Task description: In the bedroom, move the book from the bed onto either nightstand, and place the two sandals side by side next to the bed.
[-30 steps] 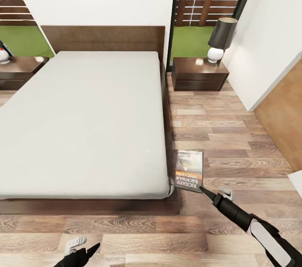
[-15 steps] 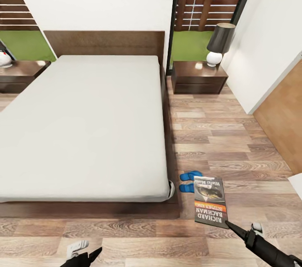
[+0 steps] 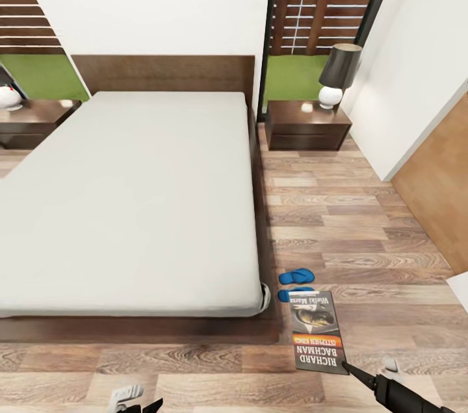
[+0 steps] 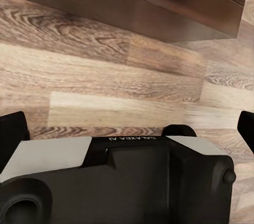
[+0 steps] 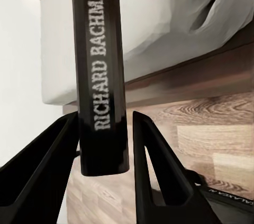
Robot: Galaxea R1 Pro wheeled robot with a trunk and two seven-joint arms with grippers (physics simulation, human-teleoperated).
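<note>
Bedroom floor of wood planks (image 3: 364, 218) surrounds the scene. At far left a second nightstand (image 3: 32, 121) stands beside the bed (image 3: 130, 199), whose pale mattress is bare. Low at the front edge of the head view the left pincer (image 3: 133, 400) hangs over the floor near the bed's foot; its wrist view shows planks and the dark bed frame, with nothing between the fingers, though whether they are spread or closed cannot be told. Right of the bed's near corner the two sandals (image 3: 296, 284) lie on the floor just beside the frame, close together and roughly parallel, one partly hidden by the book (image 3: 316, 332). The book is off the bed, held in the air by its lower corner in the right pincer (image 3: 354, 374); in the right wrist view the spine reading "Richard Bachman" stands between the two dark fingers, which are clamped on it. Further back on the right, the nightstand (image 3: 305, 124) carries a lamp (image 3: 338, 75) at its far right corner. The step in hand appears to be carrying the book to a nightstand; the next move probably calls for driving along the bed's right side and setting the book flat on the free part of that top, clear of the lamp.
</note>
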